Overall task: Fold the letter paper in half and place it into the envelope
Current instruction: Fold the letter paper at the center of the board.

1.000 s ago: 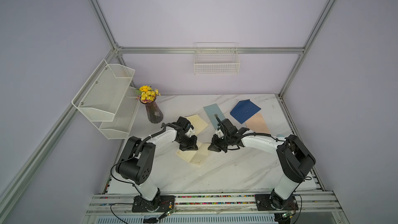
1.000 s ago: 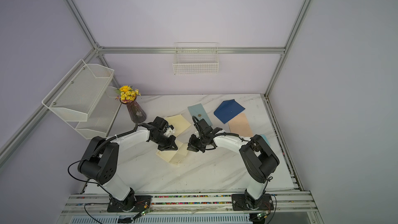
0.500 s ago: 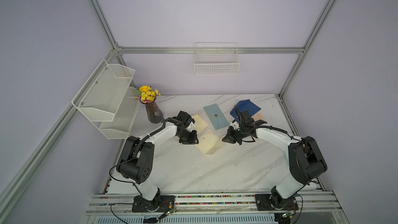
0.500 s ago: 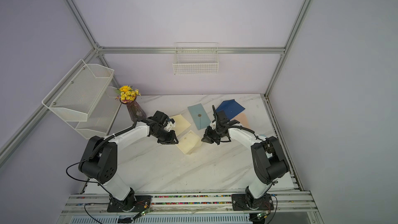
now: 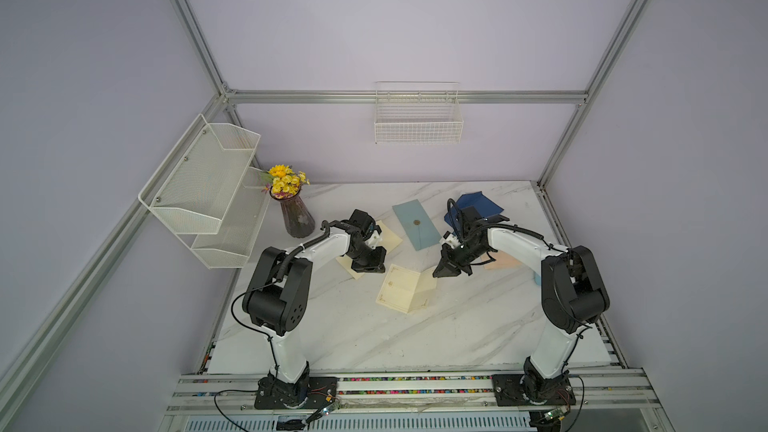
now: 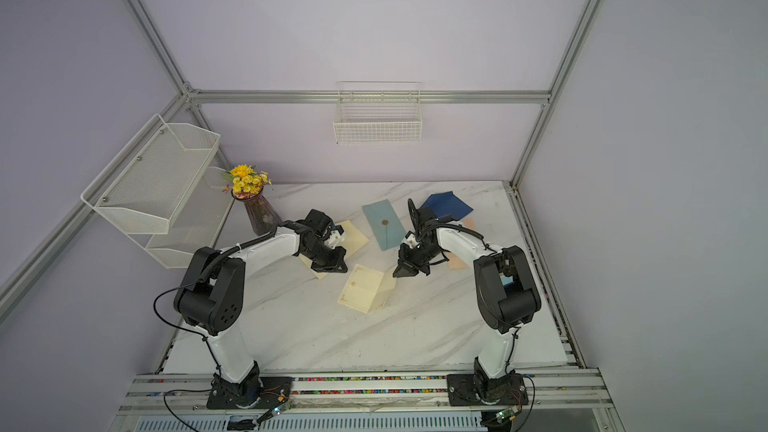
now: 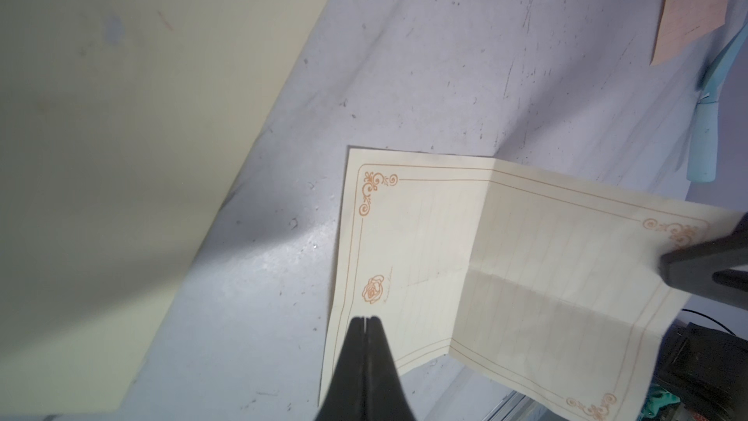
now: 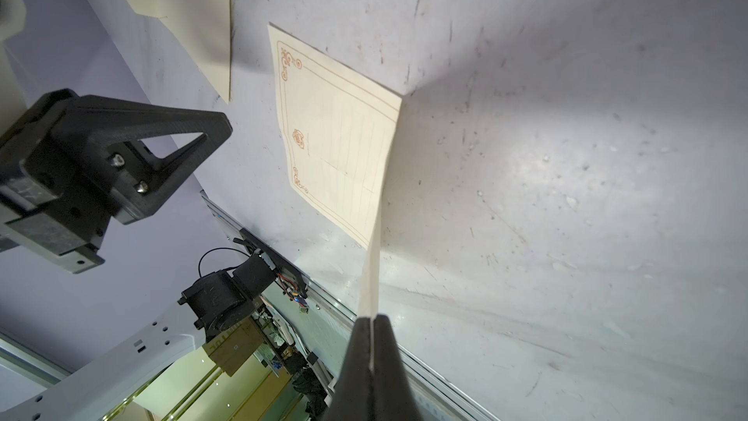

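Observation:
The cream letter paper (image 5: 401,292) (image 6: 361,288) with an orange border lies mid-table, creased down its middle. Its left half rests flat and its right half slopes up. My right gripper (image 5: 439,275) (image 8: 370,319) is shut on the raised right edge of that letter paper (image 8: 336,143). My left gripper (image 5: 368,264) (image 7: 366,319) is shut and holds nothing. It hovers to the left of the letter paper (image 7: 425,245), over a cream envelope (image 5: 390,236). A light blue sealed envelope (image 5: 417,224) lies behind the paper.
A dark blue envelope (image 5: 478,205) and a peach sheet (image 5: 505,262) lie behind and under my right arm. A vase of yellow flowers (image 5: 297,218) stands at the back left, beside a white mesh shelf (image 5: 208,193). A wire basket (image 5: 417,118) hangs on the back wall.
The paper has moved right, away from the left gripper, with my right gripper still on it. Its left half now lies flat. The left gripper has drawn back a little.

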`<action>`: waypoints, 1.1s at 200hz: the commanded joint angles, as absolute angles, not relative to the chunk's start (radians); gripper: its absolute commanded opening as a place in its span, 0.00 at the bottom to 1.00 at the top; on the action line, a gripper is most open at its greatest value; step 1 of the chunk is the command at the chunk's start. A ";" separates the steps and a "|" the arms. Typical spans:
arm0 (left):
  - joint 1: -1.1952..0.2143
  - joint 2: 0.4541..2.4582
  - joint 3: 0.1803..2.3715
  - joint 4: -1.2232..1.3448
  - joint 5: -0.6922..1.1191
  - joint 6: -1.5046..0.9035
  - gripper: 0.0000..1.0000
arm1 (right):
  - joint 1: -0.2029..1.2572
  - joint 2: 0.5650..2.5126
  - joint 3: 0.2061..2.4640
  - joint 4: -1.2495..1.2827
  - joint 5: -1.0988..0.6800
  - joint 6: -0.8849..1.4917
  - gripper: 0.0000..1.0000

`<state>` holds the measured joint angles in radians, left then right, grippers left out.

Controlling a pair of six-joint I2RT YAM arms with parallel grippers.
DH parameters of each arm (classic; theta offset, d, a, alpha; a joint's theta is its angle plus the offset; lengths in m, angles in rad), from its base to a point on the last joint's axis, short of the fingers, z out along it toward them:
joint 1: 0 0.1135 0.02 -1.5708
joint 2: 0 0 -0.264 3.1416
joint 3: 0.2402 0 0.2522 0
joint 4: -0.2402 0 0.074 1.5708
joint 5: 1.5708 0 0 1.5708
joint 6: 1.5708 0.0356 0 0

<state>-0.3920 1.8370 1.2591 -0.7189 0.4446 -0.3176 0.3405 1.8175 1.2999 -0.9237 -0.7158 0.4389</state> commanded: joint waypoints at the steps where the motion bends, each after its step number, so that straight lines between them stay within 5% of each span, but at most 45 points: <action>1: -0.414 1.856 1.278 -0.703 0.477 -0.294 0.00 | 0.333 1.836 1.340 -1.020 -0.740 0.344 0.00; 138: -0.501 2.003 1.281 -0.649 0.401 -0.329 0.00 | 0.333 1.789 1.245 -0.829 -0.841 0.462 0.00; 187: -0.502 2.009 1.267 -0.648 0.403 -0.315 0.00 | 0.334 1.691 1.079 -0.424 -0.977 0.740 0.54; 220: -0.502 2.002 1.249 -0.645 0.412 -0.317 0.00 | 0.342 1.672 1.035 -0.246 -0.992 0.857 0.80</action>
<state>-0.5045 1.9705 1.2789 -0.6655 0.4595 -0.3302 0.3367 1.7012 1.0542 -0.4721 -0.9443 0.7189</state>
